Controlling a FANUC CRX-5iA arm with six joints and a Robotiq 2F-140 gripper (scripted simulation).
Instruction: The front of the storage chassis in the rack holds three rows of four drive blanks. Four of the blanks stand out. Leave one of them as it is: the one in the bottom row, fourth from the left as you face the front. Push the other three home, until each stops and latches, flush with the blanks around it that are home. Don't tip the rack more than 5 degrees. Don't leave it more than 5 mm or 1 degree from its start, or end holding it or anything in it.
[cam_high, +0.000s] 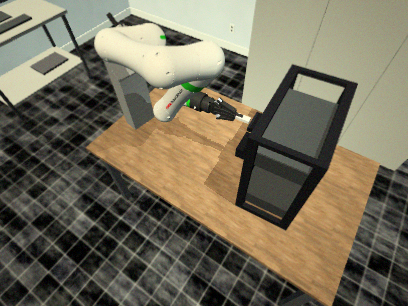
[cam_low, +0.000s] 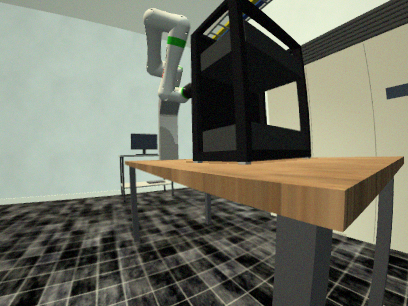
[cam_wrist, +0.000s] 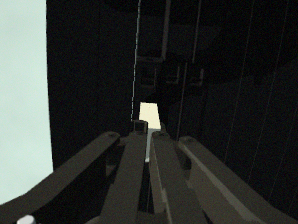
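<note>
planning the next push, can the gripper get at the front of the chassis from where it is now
Probably yes: the shut gripper already points at the rack's front face, nothing standing between them in the top view. Which blank it faces cannot be told.

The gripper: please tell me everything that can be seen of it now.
The gripper is dark, with jointed metal-looking linkage bars on both sides, and its dark fingers are shut on a thin white piece. It reaches almost level from the white arm's wrist toward the front of the black rack, near its upper part. In the wrist view the fingertips sit close before the dark front; whether they touch it cannot be told.
</note>
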